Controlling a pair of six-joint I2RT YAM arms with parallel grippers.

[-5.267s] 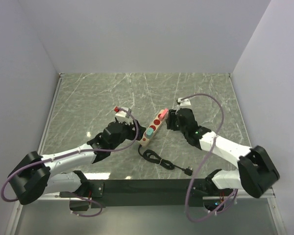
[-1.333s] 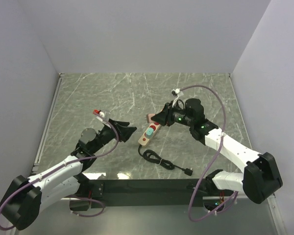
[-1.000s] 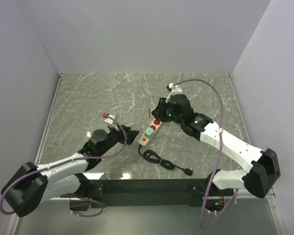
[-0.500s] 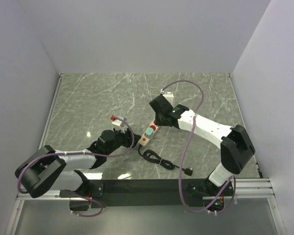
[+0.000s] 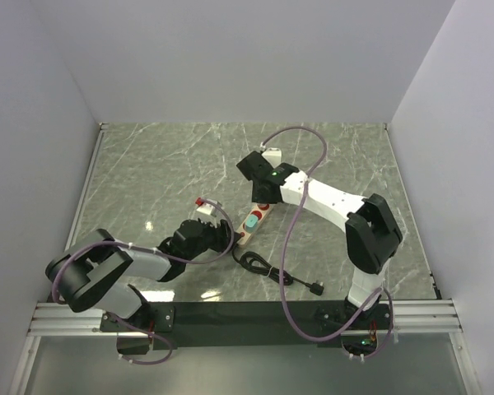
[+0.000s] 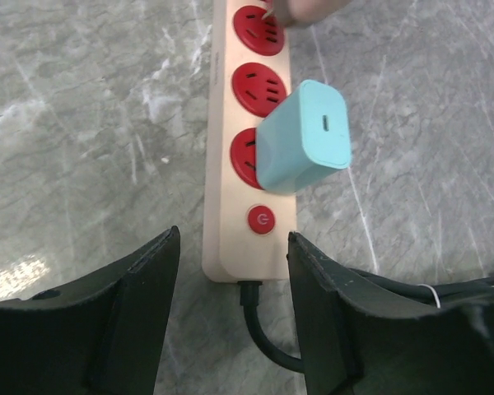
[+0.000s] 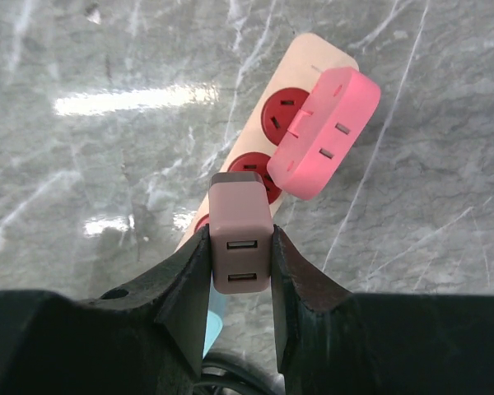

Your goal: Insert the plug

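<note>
The right wrist view alone shows the plug (image 7: 240,239) (mauve, two ports in its back) clamped between the right gripper's (image 7: 239,237) fingers above the strip's (image 7: 323,51) middle sockets, with a pink adapter (image 7: 323,132) seated at the far end. The left wrist view shows the red button (image 6: 262,220), a teal charger (image 6: 305,136) in the socket beside it, and the left gripper (image 6: 235,245) with fingers apart, holding nothing, flanking the strip's near end; at that view's top edge the plug's tip meets the farthest socket, seated or not cannot be told. Only the top view shows the black cord (image 5: 267,267) curling from the strip to its loose end on the table (image 5: 148,164).

One strip; three red sockets in the left wrist view; one plug, one charger, one adapter; one button; one cord.

The right arm bends at the elbow and reaches left over the strip, gripper pointing down; the left arm lies low and folded, gripper aimed at the strip's near end.
</note>
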